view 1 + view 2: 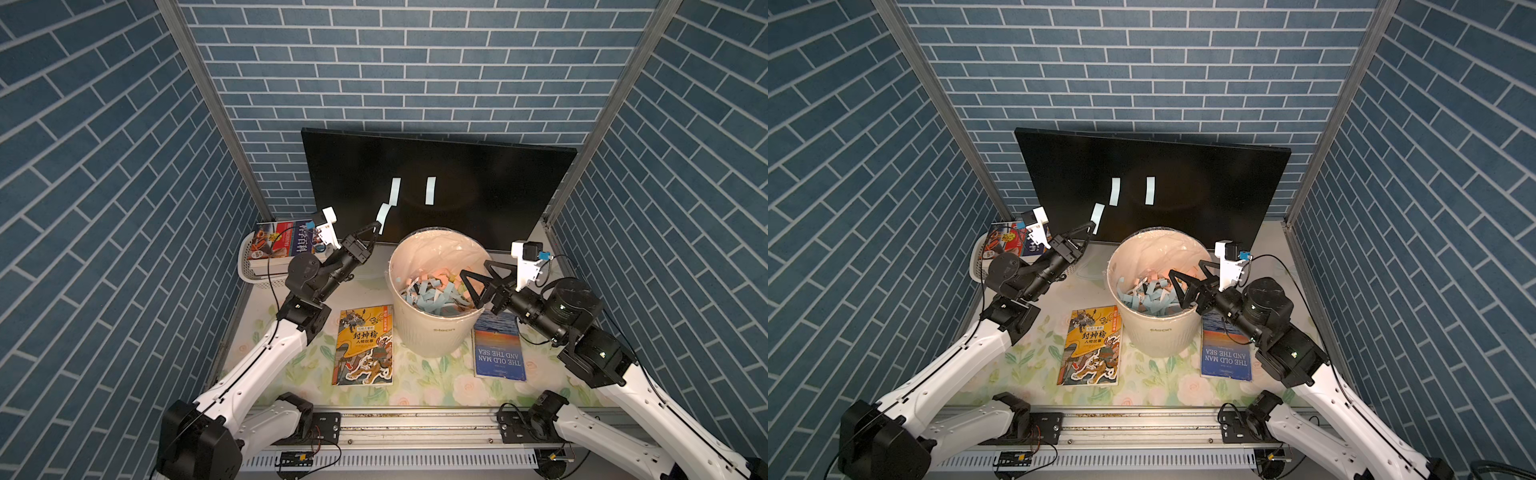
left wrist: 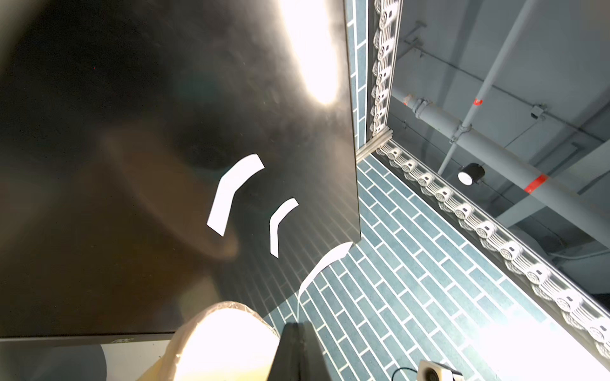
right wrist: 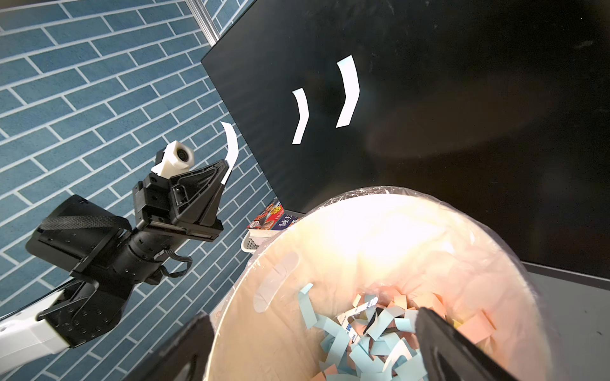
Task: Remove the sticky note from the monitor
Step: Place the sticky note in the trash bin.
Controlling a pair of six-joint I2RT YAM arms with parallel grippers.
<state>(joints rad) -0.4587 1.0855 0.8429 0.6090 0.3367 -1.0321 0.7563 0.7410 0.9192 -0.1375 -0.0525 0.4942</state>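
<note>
Left claw (image 1: 377,226) is pressed together, pinching the bottom end of one narrow pale-blue paper sticky note (image 1: 383,214). The note stands up from the tips, curled. In the right wrist view the note (image 3: 232,145) sits past the screen's side edge, apart from the glass.

Right claw (image 1: 473,267) is spread wide and empty, hovering over the round white plastic bin (image 1: 432,332), which is bag-lined and full of blue and pink strips.

The wide glossy black flat monitor (image 1: 478,187) stands at the back. Two more are stuck mid-screen: the strip nearer the held note (image 1: 394,190) and the other strip (image 1: 430,190) just beside it. So I'd call the job part done at best.

Risks as I see them:
- The bite is only on the very end. A quick swing could slip the note out onto the floral tabletop (image 1: 415,386) or the yellow illustrated book (image 1: 363,345) beside the bin.
- The free end is floppy and close to the screen. Dragging it along the glass could re-tack it.
- Can't tell which face carries the glue. If it faces a pad, the note may cling when the claw spreads and never drop.
- Right claw occupies the space above the bin. If the left comes in over the rim, the two could clash, so the right should clear first.
- The loose bag at the rim could snag a low approach.
</note>
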